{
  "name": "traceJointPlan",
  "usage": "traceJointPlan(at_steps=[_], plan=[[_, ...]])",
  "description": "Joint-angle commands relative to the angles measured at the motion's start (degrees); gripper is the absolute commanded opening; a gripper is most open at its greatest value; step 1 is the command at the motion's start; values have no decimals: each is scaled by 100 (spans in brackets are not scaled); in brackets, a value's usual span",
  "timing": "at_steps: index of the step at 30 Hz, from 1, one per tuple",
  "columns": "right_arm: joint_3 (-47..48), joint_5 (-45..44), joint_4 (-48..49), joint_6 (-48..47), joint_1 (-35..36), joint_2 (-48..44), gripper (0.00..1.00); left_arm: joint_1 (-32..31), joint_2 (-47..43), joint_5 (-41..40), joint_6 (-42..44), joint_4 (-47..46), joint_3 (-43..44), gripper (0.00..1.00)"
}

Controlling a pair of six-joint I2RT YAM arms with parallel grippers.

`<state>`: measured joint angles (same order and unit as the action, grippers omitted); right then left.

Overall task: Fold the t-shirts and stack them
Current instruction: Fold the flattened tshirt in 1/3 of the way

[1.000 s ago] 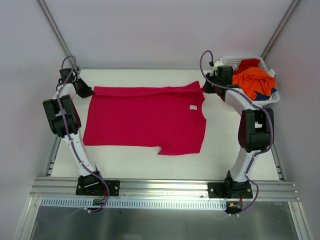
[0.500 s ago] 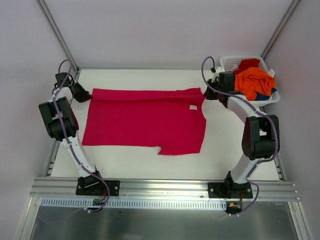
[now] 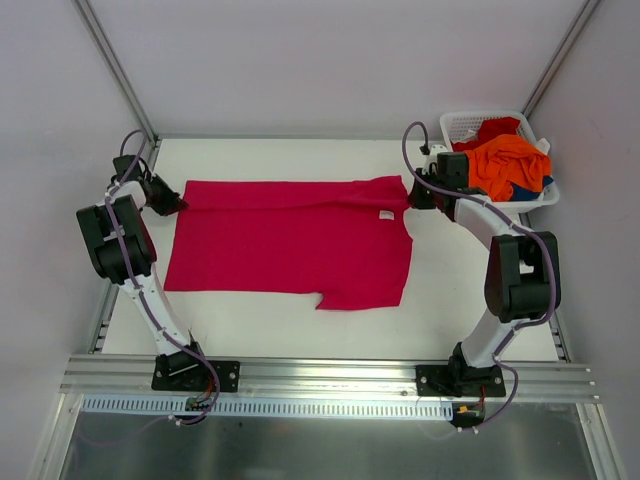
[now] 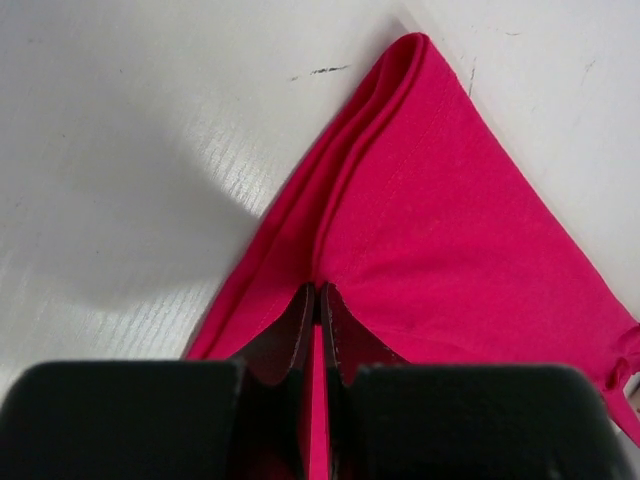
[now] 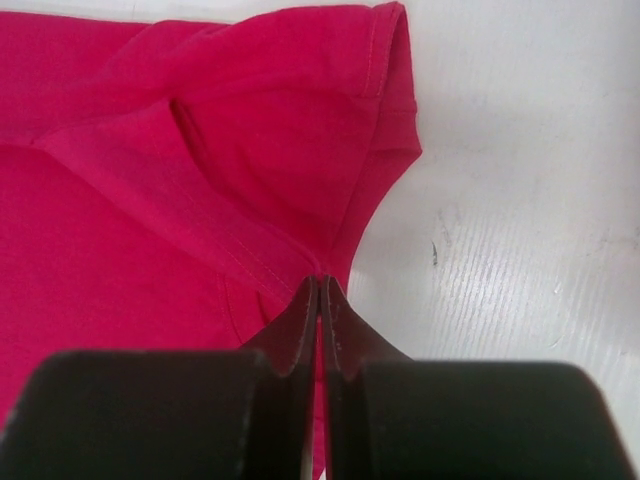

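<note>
**Both pincers clamped on the pink shirt's far edge**

The magenta-pink cloth t-shirt lies spread across the middle of the white counter, small white label up. The left pincer pinches its far-left corner, fingers closed tight on the fabric. The right pincer grips the far-right sleeve, its fingers shut on cloth. An orange t-shirt sits heaped in the white slotted plastic basket at the counter's far-right corner.
</note>
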<state>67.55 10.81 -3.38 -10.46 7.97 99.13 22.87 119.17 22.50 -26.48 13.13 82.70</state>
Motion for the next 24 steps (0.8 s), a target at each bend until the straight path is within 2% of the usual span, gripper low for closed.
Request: traceJointPlan(at_steps=[1, 24], plan=[[-66, 167, -49, 79, -23, -307, 0, 68, -360, 0, 117, -38, -52, 0], [-523, 211, -58, 96, -23, -535, 0, 156, -492, 44, 169, -56, -69, 0]])
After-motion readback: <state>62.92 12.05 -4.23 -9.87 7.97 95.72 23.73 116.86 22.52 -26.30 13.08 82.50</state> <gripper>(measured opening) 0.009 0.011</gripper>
